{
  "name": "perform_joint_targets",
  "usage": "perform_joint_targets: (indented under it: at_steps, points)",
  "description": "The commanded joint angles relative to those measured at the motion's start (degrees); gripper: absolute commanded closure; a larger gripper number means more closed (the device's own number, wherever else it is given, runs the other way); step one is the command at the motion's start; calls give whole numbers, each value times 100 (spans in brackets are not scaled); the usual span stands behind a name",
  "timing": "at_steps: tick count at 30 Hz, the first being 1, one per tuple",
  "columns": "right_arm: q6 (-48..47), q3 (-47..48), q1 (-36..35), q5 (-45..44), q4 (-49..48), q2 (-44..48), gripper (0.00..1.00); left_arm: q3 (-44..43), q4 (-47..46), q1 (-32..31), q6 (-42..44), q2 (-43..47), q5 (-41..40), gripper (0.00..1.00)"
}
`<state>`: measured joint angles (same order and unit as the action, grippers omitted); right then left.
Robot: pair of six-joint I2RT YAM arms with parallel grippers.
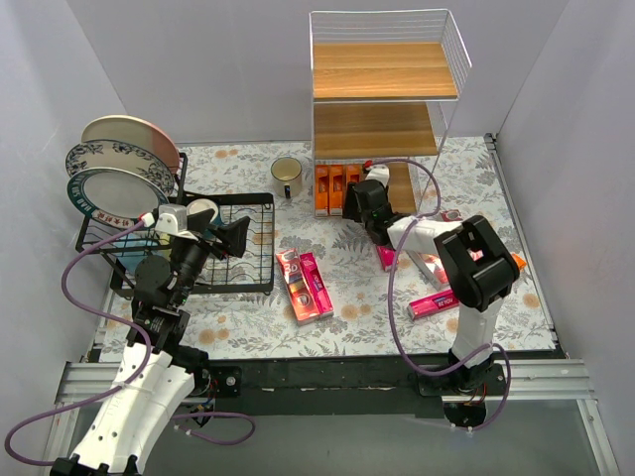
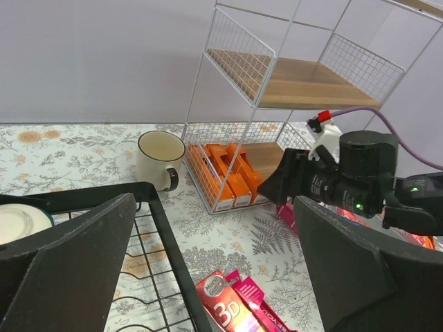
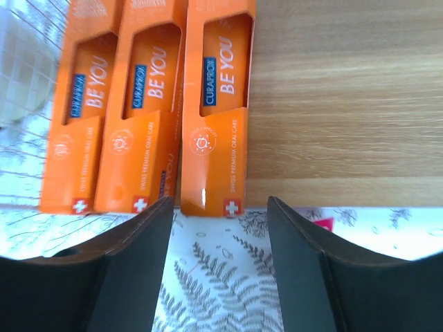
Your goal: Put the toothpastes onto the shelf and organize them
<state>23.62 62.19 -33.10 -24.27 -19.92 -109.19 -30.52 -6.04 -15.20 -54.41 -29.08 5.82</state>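
Worktop (image 1: 248, 332): floral-patterned, carries everything.

Shelf (image 1: 387, 69): a white wire frame with wooden boards, standing at the far middle of the worktop. We see bare wood on the top and middle boards.

Black dish rack (image 1: 226, 198): far left, with plates (image 1: 119, 169) stood on edge at its back.

Left gripper (image 1: 234, 234): hangs above the dish rack and points toward the shelf. Its fingers are spread wide with nothing between them.

Right gripper (image 3: 220, 207): sits low at the front edge of the shelf's bottom board. Its fingers are apart. The near end of the rightmost orange carton sits in line with the gap, and we see no pad pressing it.

Toothpastes:
- Three orange cartons (image 1: 335, 188) lie side by side and touching on the left part of the bottom board. Their ends reach the board's front edge, and bare wood shows to their right.
- A red "3D" carton (image 1: 292, 283) and a pink carton (image 1: 316, 285) lie together mid-worktop, well apart from the shelf.
- Another pink carton (image 1: 434, 303) lies beside the right arm.
- More red and pink ones are partly hidden under that arm, and we cannot count them.

Mug (image 1: 288, 176): cream, upright, just left of the shelf.
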Motion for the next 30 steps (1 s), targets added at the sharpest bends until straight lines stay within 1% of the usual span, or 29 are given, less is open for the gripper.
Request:
perform_joint_targets:
  at_steps: [1, 2, 3, 5, 9, 10, 12, 13, 16, 17, 19, 20, 22, 23, 24, 28, 29, 30]
  points:
    - [91, -181, 6, -113, -144, 705, 32, -6, -2, -18, 45, 8, -11, 2]
    - [108, -225, 14, -104, -74, 923, 32, -15, 7, -18, 54, 25, -20, 2]
    - [99, -277, 14, -95, 101, 1047, 28, -15, 7, -27, 54, 25, -20, 2]
    - [73, -497, 14, -43, 234, 1450, 26, -15, 7, -18, 54, 69, -11, 2]
    - [29, -936, 49, -16, 839, 2207, 18, -15, 42, -44, 80, 201, -55, 2]
    - [29, -1085, 67, -86, 1172, 2513, 17, -24, 51, -44, 97, 236, -81, 2]
    - [38, -1183, 163, -183, 1560, 2831, 15, -24, 68, -79, 106, 315, -143, 2]
    - [46, -1235, 216, -279, 1979, 3146, 14, -33, 86, -88, 115, 333, -169, 2]
    - [125, -1411, 514, -498, 2667, 3744, 12, -33, 112, -167, 141, 412, -257, 2]
    - [117, -1481, 672, -560, 3052, 3895, 12, -24, 121, -211, 159, 421, -275, 2]
    - [99, -1535, 840, -823, 3397, 4263, 10, -15, 130, -255, 177, 491, -327, 2]
    - [134, -1561, 1041, -877, 3781, 4370, 9, -15, 130, -316, 203, 526, -354, 2]
    - [169, -1596, 1340, -895, 4091, 4624, 8, -15, 139, -352, 229, 587, -415, 2]
    - [213, -1622, 1655, -869, 4215, 4687, 8, 2, 139, -395, 238, 605, -442, 2]
    - [214, -1666, 1814, -834, 4433, 4739, 8, 20, 121, -422, 264, 631, -468, 2]
    - [231, -1859, 2683, -667, 4699, 4845, 10, 38, 112, -606, 335, 728, -512, 2]
    - [231, -1921, 2825, -623, 4717, 4854, 10, 55, 112, -642, 352, 746, -695, 2]
    - [283, -1982, 2940, -562, 4734, 4854, 13, 64, 112, -694, 387, 755, -723, 2]
